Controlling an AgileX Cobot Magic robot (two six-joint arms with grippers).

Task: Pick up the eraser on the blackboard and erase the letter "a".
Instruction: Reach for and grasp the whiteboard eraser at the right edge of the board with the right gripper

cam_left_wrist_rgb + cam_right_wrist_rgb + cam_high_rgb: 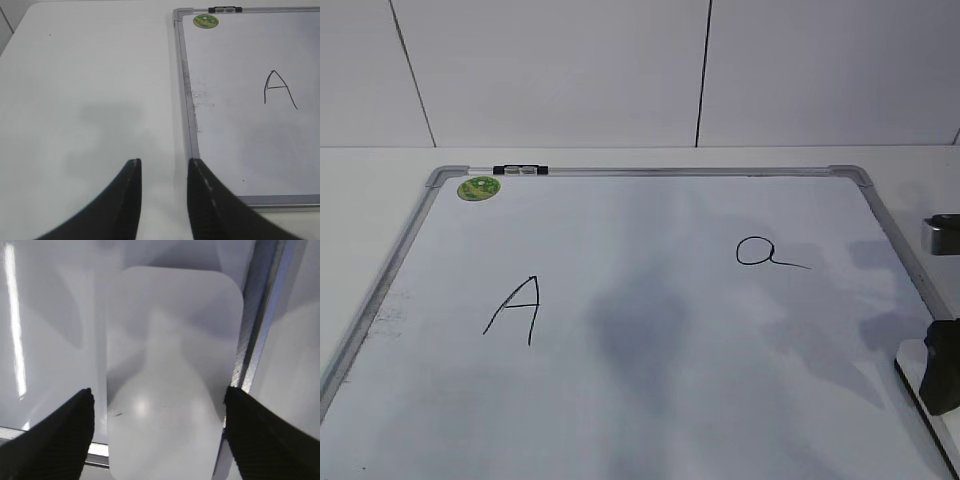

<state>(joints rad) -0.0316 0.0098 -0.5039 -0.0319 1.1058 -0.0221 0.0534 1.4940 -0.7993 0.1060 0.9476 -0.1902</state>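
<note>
Reaching for the eraser (172,375): right tool (159,412) wide open, holding nothing, straddling it at the blackboard (650,420) frame. Next: descend, close, carry toward letter "a" (767,252), well away.

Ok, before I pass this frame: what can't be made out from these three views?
- Exterior view: the eraser is not identifiable; the right gripper is cut by the right edge.
- Right wrist view: whether the fingers touch the eraser; they straddle it, any contact is unclear.
- Left wrist view: the letter "a" lies outside the frame.
- Printing on the green sticker is too small.
</note>
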